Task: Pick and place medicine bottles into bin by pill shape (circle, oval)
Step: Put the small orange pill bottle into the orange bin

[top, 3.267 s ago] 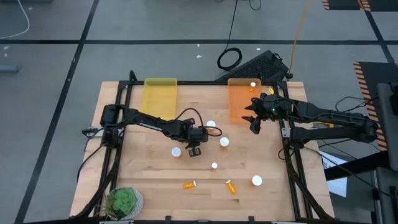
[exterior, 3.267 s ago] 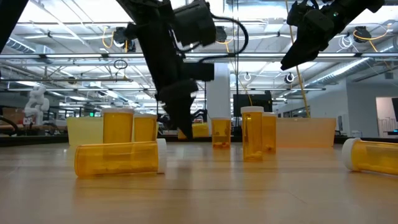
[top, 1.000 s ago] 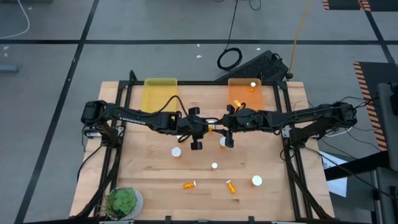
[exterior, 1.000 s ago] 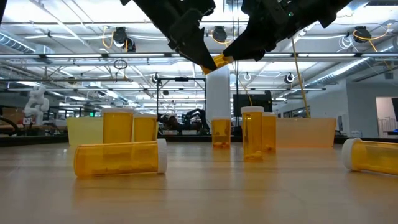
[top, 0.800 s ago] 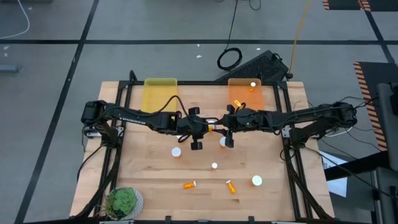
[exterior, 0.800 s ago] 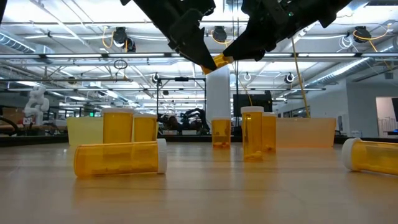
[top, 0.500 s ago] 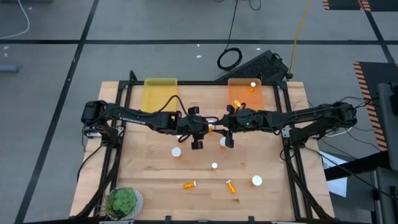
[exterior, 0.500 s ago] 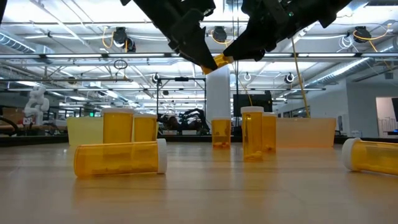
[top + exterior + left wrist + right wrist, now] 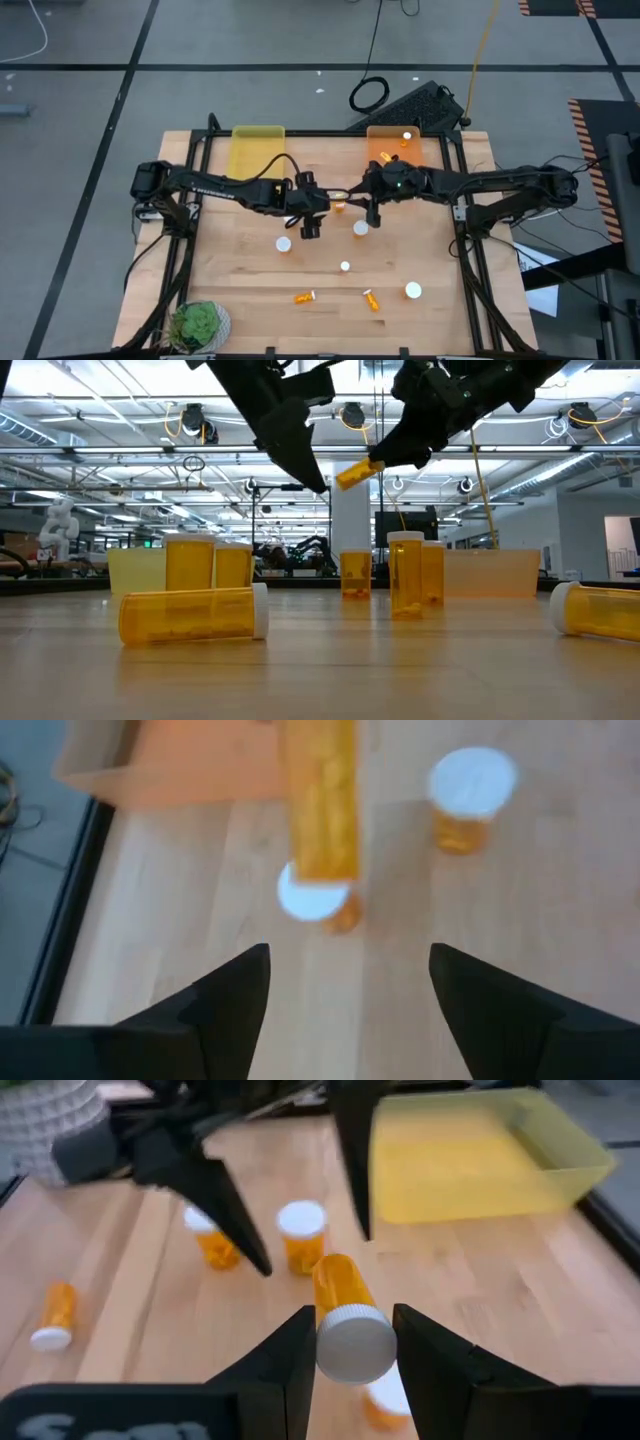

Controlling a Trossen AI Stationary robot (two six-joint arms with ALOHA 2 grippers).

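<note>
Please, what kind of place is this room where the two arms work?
Probably a robotics lab or a big industrial hall. The low view shows a high ceiling with pipes and lamps and a white humanoid figure far behind; the high view shows a wooden table on grey floor.

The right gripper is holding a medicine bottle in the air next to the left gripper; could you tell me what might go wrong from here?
1. The right gripper grips the held bottle only near its white cap, tilted, so it might slip and fall.
2. The open left gripper hangs close by; the arms could collide.
3. Standing bottles sit below and could be knocked over by a drop.
</note>
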